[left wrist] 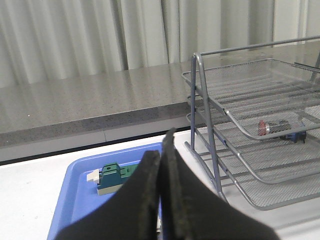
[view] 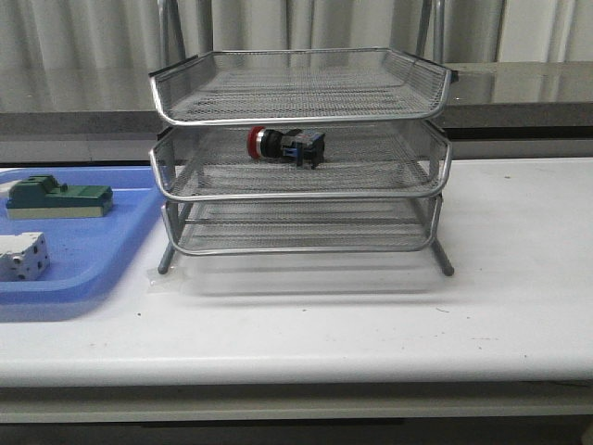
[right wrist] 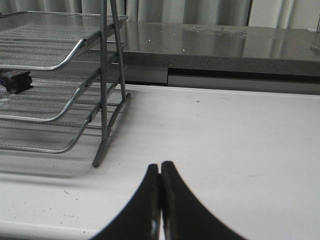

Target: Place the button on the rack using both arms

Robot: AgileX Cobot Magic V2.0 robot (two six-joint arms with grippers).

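The button [view: 285, 145] lies on its side on the middle tier of the rack [view: 301, 116], roughly at the tier's centre, red cap toward nine o'clock in the front view and the blue rear block toward three o'clock. It touches only the mesh; neither arm is near it.

It looks like a small, rigid, light part. The domed cap is probably smooth and would likely slip, and the round black body would tend to roll on the wire mesh. The safest hold would likely be across the squarish rear block or the body just behind the cap, where flatter faces give the pads something to bite. It seems sturdy enough for a firm pinch, though any terminals on the rear block may be delicate.

The left gripper [left wrist: 161, 150] has its fingers pressed together with nothing between them, hanging above the blue tray [view: 83, 269] with the green-and-white block [left wrist: 112, 176] beyond it. The right gripper [right wrist: 160, 172] is likewise closed and empty, over bare counter [right wrist: 235, 145] beside the rack's leg.

Much is hard to read. The button shows plainly from the front; in the right wrist view only its dark rear end shows at the picture's edge. The arms themselves do not appear in the front view. The white cube-like part [view: 20, 255] is cut off by the frame.
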